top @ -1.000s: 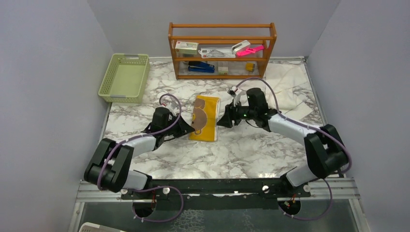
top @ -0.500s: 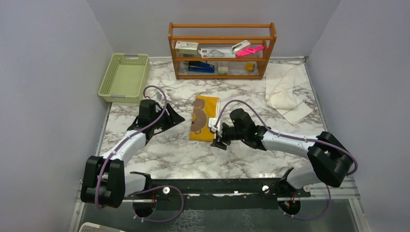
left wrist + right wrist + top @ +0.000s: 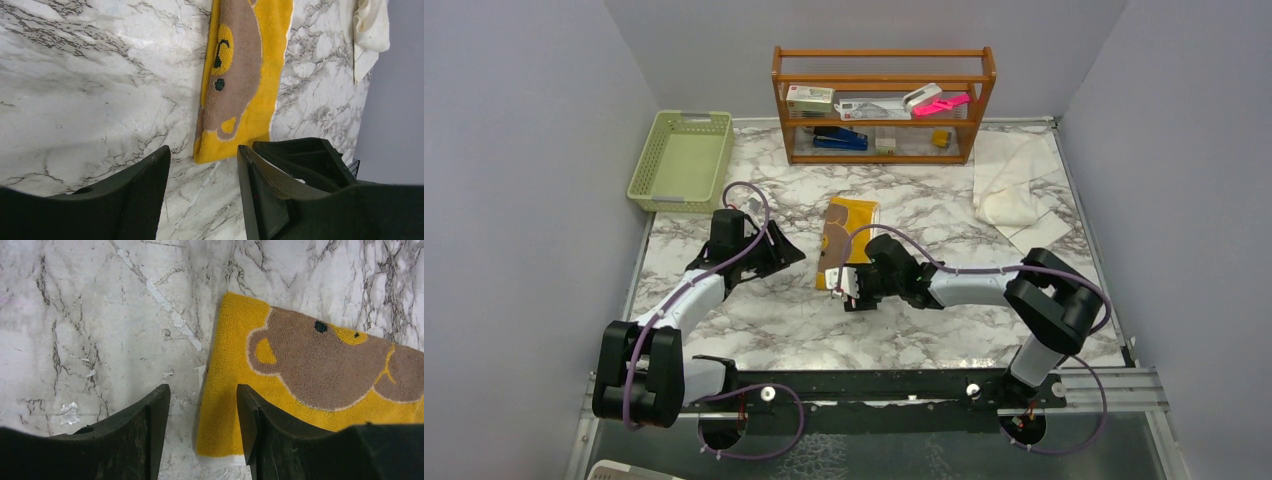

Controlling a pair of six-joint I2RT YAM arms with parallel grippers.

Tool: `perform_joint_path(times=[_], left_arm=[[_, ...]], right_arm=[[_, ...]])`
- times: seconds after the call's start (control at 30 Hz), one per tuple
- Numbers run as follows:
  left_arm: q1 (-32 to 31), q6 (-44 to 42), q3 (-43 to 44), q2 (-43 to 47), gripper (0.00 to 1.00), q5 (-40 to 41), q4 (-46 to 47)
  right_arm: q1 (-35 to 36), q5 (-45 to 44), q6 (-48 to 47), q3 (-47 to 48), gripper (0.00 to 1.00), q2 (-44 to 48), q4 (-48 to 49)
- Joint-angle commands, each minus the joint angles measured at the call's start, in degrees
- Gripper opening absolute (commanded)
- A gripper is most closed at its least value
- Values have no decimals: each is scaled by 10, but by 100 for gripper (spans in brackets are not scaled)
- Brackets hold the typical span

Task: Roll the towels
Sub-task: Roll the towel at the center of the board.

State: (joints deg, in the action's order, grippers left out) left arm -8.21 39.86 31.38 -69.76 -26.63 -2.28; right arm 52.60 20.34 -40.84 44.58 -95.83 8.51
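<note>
The mustard-yellow towel [image 3: 851, 232] with a brown bear face lies folded into a narrow strip at the middle of the marble table. My left gripper [image 3: 794, 253] hovers open just left of it; in the left wrist view the yellow towel [image 3: 245, 75] lies ahead of the open left gripper [image 3: 202, 162], with only marble between the fingers. My right gripper [image 3: 840, 284] is low at the towel's near end, open. In the right wrist view the right gripper [image 3: 200, 402] straddles the near edge of the yellow towel [image 3: 300, 365]. The cream-white towel [image 3: 1009, 190] lies crumpled at the back right.
A green plastic basket [image 3: 679, 160] stands at the back left. A wooden shelf [image 3: 884, 152] with small items lines the back wall. Grey walls close in on both sides. The cream-white towel [image 3: 372, 27] also shows at the top right of the left wrist view.
My left gripper let go of the yellow towel, opened and drew back to the left. My right arm swung from the towel's right side round to its near end.
</note>
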Motion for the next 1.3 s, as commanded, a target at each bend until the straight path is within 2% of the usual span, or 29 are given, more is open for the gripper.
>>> perform_joint_path(times=[0.0,0.1,0.3,0.5,0.67,0.77,0.9,1.07,1.17,1.27], left_arm=[[5,-14,13,-1,55,-16,-10],[6,-14,15,-3,55,-17,-9],[8,-17,21,-6,55,-20,-13],[12,-26,33,-7,55,-26,-27],[14,-39,47,-9,55,-37,-39],[14,-49,55,-8,55,-54,-42],[14,-60,64,-5,55,-63,-52],[14,-59,64,2,55,-75,-55],[14,-51,57,7,55,-89,-45],[14,-39,48,11,55,-104,-27]], right_arm=[[4,-8,-17,26,51,-18,-8],[4,-16,-22,33,48,-30,-15],[4,-27,-28,47,36,-58,-24],[4,-16,-5,50,15,-58,-45],[4,9,78,33,12,-14,-40],[4,31,145,32,2,11,-46],[1,76,201,46,1,25,-68],[-39,146,302,61,1,24,-29],[-78,194,356,94,1,-2,-36],[-109,237,399,161,1,-53,-85]])
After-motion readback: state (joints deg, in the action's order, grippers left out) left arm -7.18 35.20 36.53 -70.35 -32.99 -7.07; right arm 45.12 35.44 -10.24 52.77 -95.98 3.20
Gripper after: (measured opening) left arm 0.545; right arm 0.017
